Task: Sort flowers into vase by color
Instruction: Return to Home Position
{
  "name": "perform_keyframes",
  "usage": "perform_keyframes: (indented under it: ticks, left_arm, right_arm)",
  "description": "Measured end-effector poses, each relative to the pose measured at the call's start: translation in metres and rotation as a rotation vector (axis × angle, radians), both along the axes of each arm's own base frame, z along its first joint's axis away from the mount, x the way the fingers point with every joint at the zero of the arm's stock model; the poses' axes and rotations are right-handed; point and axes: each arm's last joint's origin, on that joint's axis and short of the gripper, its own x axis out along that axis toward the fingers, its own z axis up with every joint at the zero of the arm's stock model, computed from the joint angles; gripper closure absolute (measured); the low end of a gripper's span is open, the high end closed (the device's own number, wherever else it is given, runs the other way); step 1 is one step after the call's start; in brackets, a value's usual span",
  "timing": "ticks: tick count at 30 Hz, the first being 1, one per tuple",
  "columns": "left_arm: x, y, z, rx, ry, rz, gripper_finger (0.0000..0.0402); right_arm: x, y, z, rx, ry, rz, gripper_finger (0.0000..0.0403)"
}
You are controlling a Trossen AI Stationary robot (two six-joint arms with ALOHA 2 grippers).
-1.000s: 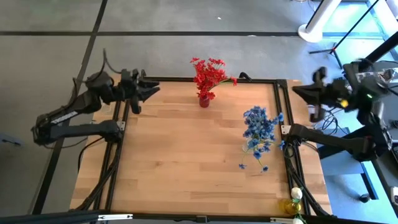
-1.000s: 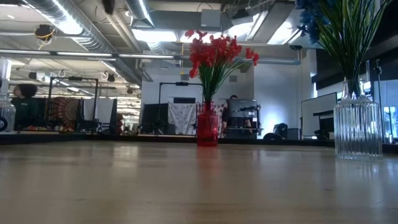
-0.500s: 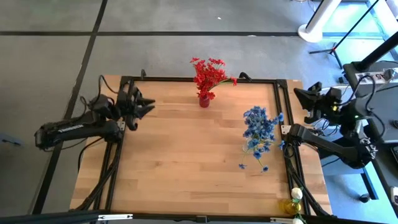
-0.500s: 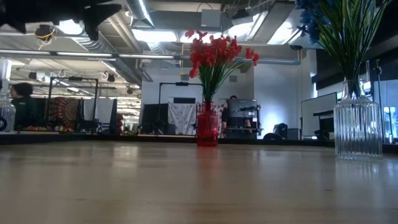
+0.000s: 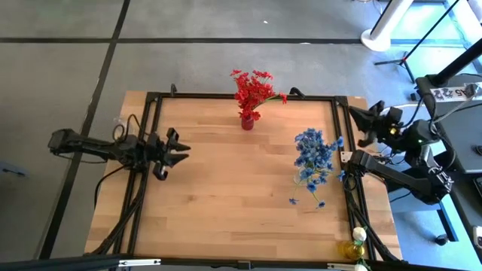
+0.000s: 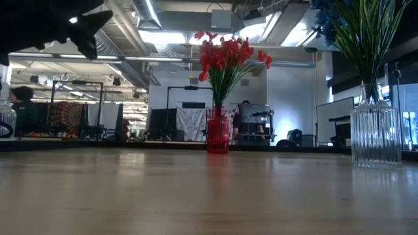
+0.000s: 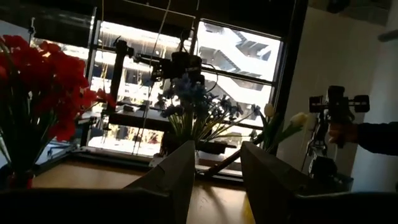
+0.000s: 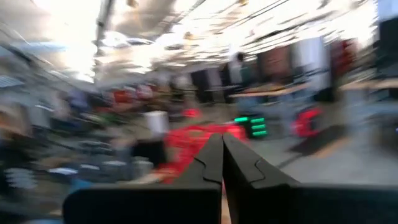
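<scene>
Red flowers (image 5: 252, 89) stand in a small red vase (image 6: 217, 132) at the table's far edge. Blue flowers (image 5: 312, 153) stand in a clear ribbed vase (image 6: 375, 134) toward the right side, and some blue blossoms (image 5: 294, 201) spread out from it on their stems. White flowers (image 5: 359, 235) sit in a yellowish vase at the near right corner. My left gripper (image 5: 183, 153) hovers open over the table's left part, pointing right; its own view (image 7: 217, 149) shows all three bunches ahead. My right gripper (image 5: 355, 124) is shut beyond the right frame rail, with its fingertips together in the right wrist view (image 8: 222, 140).
A black frame rail (image 5: 248, 96) runs around the wooden table top (image 5: 226, 188). The middle and near-left wood is bare. A stand and cables are on the floor beyond the far right corner. People and desks show in the room behind.
My left arm has stretched out low, and its gripper has moved from the far left corner toward the near edge and down. My right arm has lowered and drawn in toward the table's right rail. The flowers and vases have stayed put.
</scene>
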Motion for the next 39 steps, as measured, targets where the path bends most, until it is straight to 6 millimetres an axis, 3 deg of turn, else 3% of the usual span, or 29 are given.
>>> perform_keyframes:
  ticks: [3,5,8,13,17,24,31,36,39]
  left_arm:
    - [0.0,0.002,-0.001,-0.001,0.008,0.013,0.0276]
    - [0.0,0.003,-0.001,-0.002,0.006,0.017,0.0276]
    - [0.0,0.005,-0.001,-0.004,0.015,0.02,0.0276]
    - [0.002,0.011,-0.007,-0.097,0.066,0.125,0.0276]
    - [0.002,0.011,-0.007,-0.134,0.063,0.11,0.0276]
    - [0.002,0.011,-0.01,-0.221,0.089,0.073,0.0276]
    - [0.003,0.009,-0.01,-0.275,0.094,0.028,0.0276]
    - [0.002,0.002,-0.01,0.002,0.111,-0.182,0.0276]
    - [0.002,0.0,-0.012,0.071,0.126,-0.221,0.0276]
  right_arm:
    - [0.003,-0.005,-0.007,-0.076,0.067,-0.139,0.0403]
    - [0.012,-0.01,-0.015,-0.056,0.084,-0.136,0.0403]
    - [0.028,-0.018,-0.034,-0.03,0.112,-0.136,0.0403]
    - [0.046,-0.034,-0.067,0.023,0.074,-0.328,0.0403]
    - [0.05,-0.041,-0.081,0.094,-0.016,-0.472,0.0403]
    - [0.057,-0.048,-0.127,0.233,0.106,-0.579,0.0398]
    - [0.069,-0.049,-0.172,0.33,0.108,-0.398,0.0397]
    - [0.075,-0.043,-0.172,0.282,0.141,-0.102,0.0401]
    - [0.078,-0.039,-0.172,0.26,0.166,0.067,0.0399]
